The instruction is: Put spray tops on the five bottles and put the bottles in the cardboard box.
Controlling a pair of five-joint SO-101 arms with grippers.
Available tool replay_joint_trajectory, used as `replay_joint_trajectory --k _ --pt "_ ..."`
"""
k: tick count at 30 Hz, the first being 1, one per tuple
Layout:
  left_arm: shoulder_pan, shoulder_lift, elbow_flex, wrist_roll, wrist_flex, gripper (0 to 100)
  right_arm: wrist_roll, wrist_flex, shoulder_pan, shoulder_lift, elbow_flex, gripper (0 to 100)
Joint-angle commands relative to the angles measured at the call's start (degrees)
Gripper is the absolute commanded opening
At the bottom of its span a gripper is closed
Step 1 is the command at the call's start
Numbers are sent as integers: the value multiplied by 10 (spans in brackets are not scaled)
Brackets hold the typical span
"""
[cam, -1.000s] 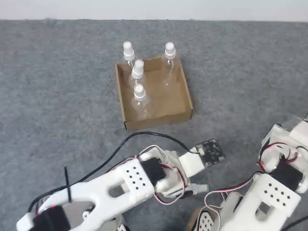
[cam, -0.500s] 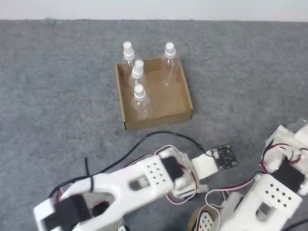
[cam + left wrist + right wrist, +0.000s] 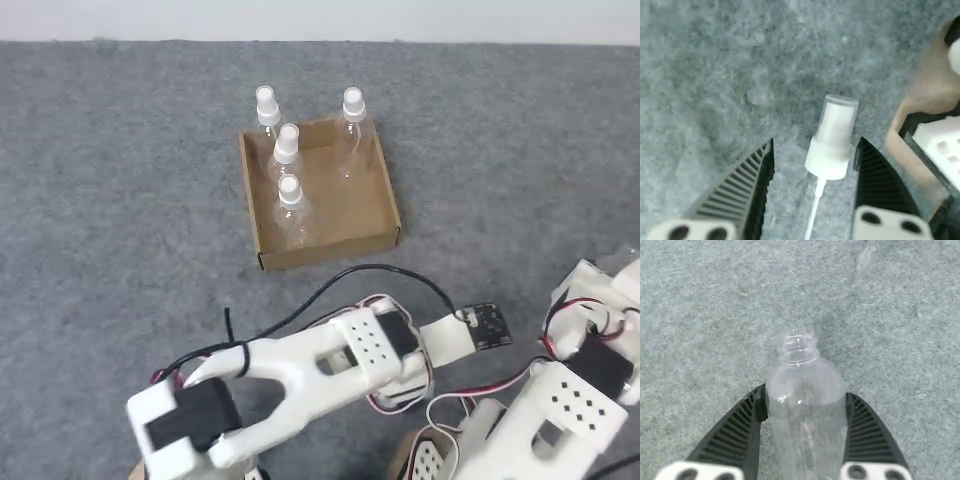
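A grey, carpet-like mat [image 3: 120, 200] covers the table, with a strip of pale wall along its far edge. Toward the far middle of the mat sits a shallow, square, brown cardboard box [image 3: 330, 250], open at the top. Four clear plastic bottles with white spray tops [image 3: 287, 145] stand upright inside it: two at the far corners, one just in front of the far-left one, and one nearer the front on the left side. On the near side are two white robot arms. The left arm [image 3: 320, 360] stretches low across the foreground toward the right arm [image 3: 575, 400], which stands at the near right corner. In the left wrist view, the left gripper [image 3: 815, 145] points down at the mat with its black ribbed fingers spread apart. A loose white spray top [image 3: 834, 127] with a thin dip tube lies on the mat between them, one finger close beside its collar and the other across a clear gap. In the right wrist view, the right gripper [image 3: 805, 395] has its black fingers clamped on either side of a fifth clear plastic bottle [image 3: 799, 372], whose threaded neck is bare and open, with the grey mat behind it.
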Motion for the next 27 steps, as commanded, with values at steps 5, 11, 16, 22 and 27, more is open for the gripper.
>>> replay_joint_trajectory --k 5,11,16,22,27 --pt "2 81 -101 -7 56 202 -3 -14 1 -15 -13 91" --pt "2 104 -127 -8 76 145 -3 -12 1 -15 -13 91" --pt "1 104 -126 -8 76 70 -3 -12 1 -15 -12 91" --pt "-2 103 -128 -8 87 22 -3 -12 1 -15 -11 91" --pt "-3 88 -133 -5 121 20 -3 -12 1 -15 -11 91"
